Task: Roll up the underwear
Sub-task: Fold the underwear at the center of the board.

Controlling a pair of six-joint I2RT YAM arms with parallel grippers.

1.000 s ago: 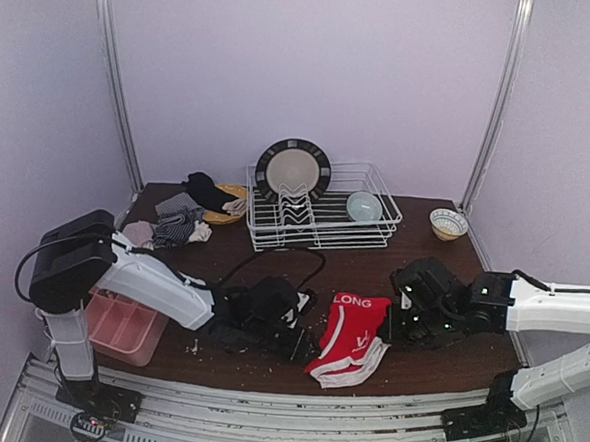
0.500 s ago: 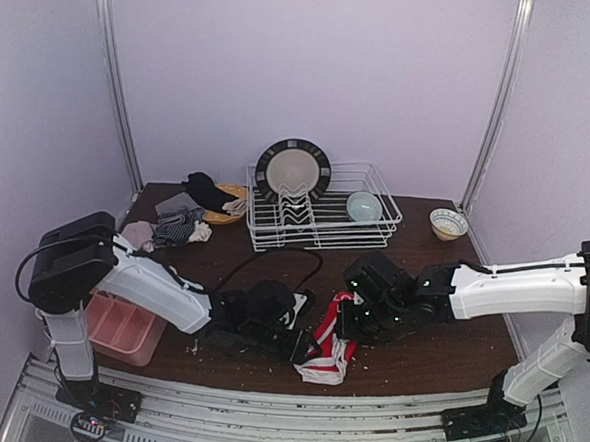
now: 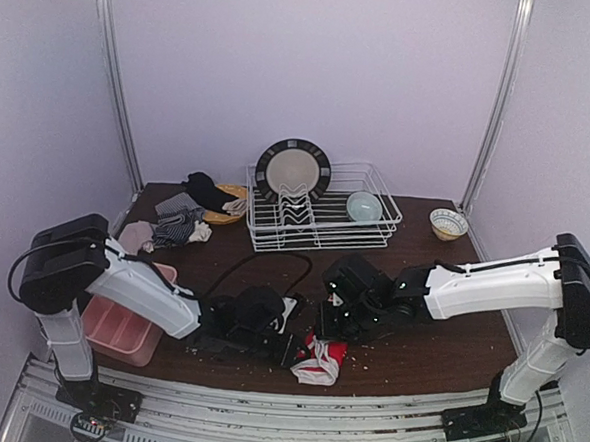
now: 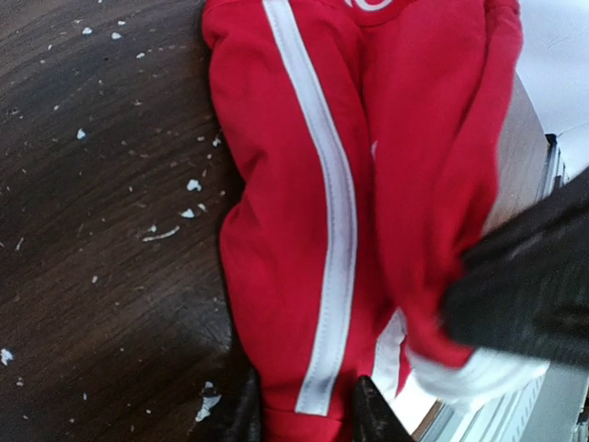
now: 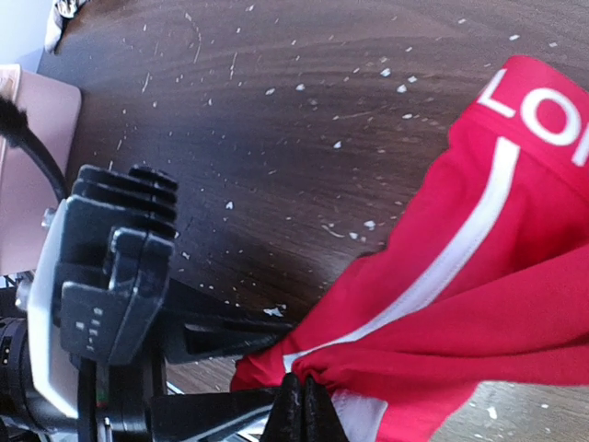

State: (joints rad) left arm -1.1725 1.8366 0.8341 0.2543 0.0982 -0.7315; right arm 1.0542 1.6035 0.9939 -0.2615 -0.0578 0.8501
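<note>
the red underwear [image 3: 322, 358] lies bunched well in front of the rack [image 3: 319, 239], between both grippers. the rolling looks barely begun: the cloth is folded over, not yet a roll. the right gripper [image 5: 299, 405] is clamped on a fold of it. the left gripper [image 4: 308, 419] straddles the other end, cloth between its fingers; whether they pinch it i cannot tell. the next move calls for a firm left hold, then turning the cloth over itself.
</note>
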